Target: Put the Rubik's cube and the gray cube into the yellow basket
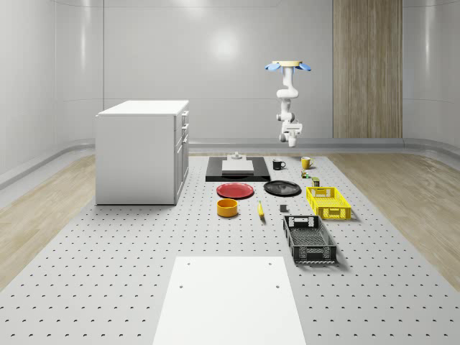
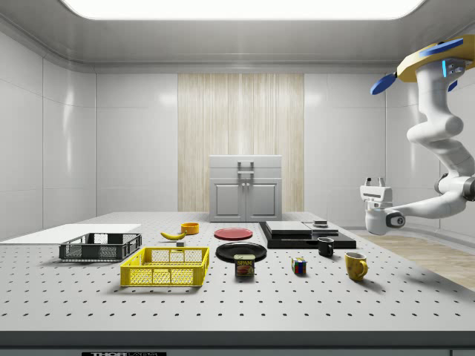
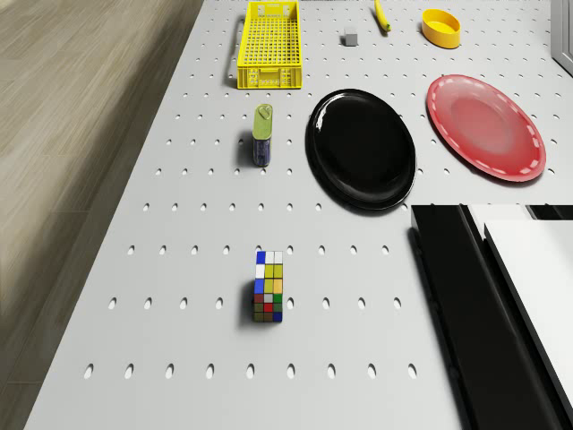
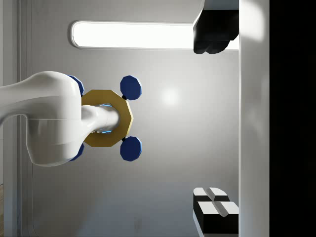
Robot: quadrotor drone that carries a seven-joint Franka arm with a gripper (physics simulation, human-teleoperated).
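- Grey perforated desk [image 1: 108, 287] in a pale room; the drone [image 1: 287, 67] hovers above its far end.
- End effector [image 2: 375, 180], fingers pointing upward, spread undeterminable, hangs high, well off to the side of the multicoloured Rubik's cube [image 3: 269, 287].
- Yellow mesh basket [image 3: 269, 43] sits beyond it.

Rubik's cube [image 3: 269, 287] on table [image 3: 179, 358], basket [image 3: 269, 43] well apart

The drone [image 2: 436, 61] is cut off by the side view's right edge — its far rotors are lost. The gray cube [image 1: 283, 209] is a speck — faces unreadable.
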